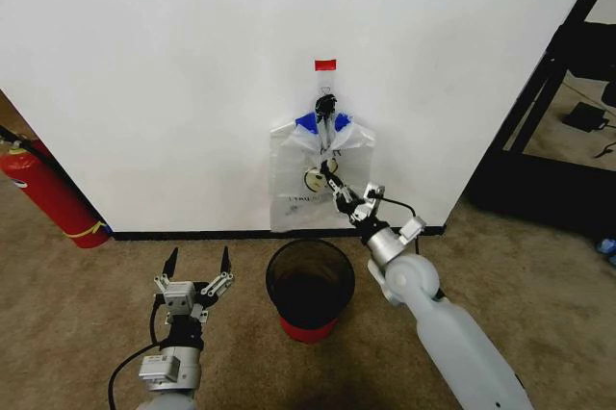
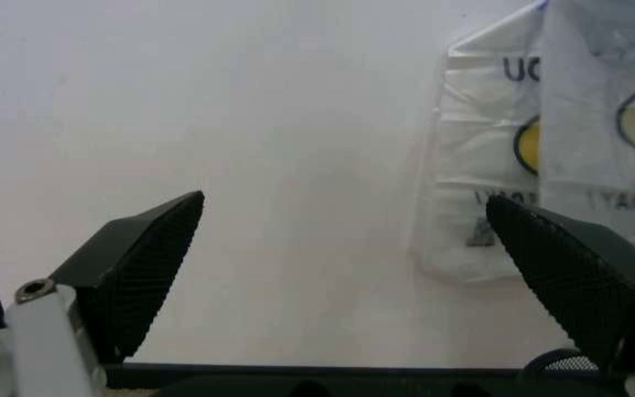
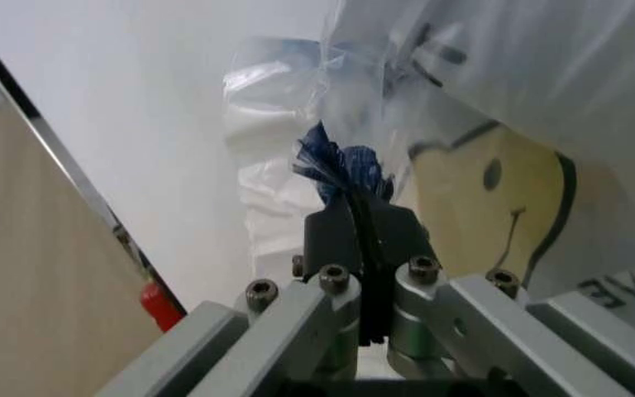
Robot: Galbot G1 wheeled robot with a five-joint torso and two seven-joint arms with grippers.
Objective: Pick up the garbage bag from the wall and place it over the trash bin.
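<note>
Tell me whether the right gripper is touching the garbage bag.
Touching. In the right wrist view the right gripper has its fingers shut on a bunched blue-patched fold of the garbage bag; the head view shows it against the hanging bag.

Carpeted floor (image 1: 77,314) carries trash bin (image 1: 310,290), fire extinguisher (image 1: 48,193).

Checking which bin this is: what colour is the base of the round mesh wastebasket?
Red, under black mesh: the round black mesh trash bin, clearest in the head view.

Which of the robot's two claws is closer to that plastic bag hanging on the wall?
Right. The right gripper is against the garbage bag, shut on it; the left gripper is open, low beside the trash bin.
</note>
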